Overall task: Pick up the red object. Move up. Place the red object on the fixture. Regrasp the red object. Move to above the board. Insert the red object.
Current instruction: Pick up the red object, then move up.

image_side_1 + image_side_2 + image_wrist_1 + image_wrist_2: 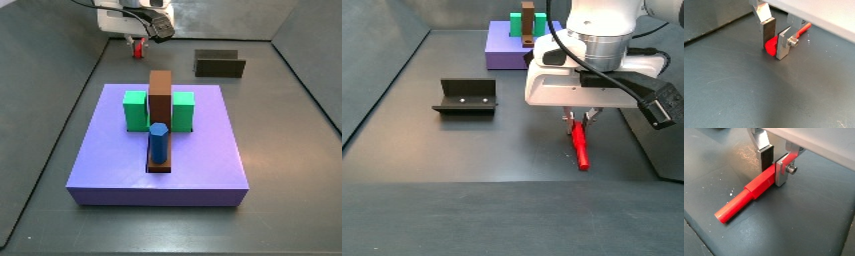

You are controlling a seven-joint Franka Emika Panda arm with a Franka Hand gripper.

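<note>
Down at the grey floor (pixel 422 150) now, gripper (pixel 774 168) with fingers (pixel 766 155) pinching one end of the red object (pixel 744 200), which lies flat, well apart from the fixture (pixel 465 97) and the board (pixel 160 165). Looks like step one only: grasped, not yet lifted. Left to do: raising, fixture placement, regrasp, insertion.

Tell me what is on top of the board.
In a side view the board bears green blocks, a long brown bar between them and a blue peg. What lies under the bar is hidden. The gripper holds the red object beyond the board.
</note>
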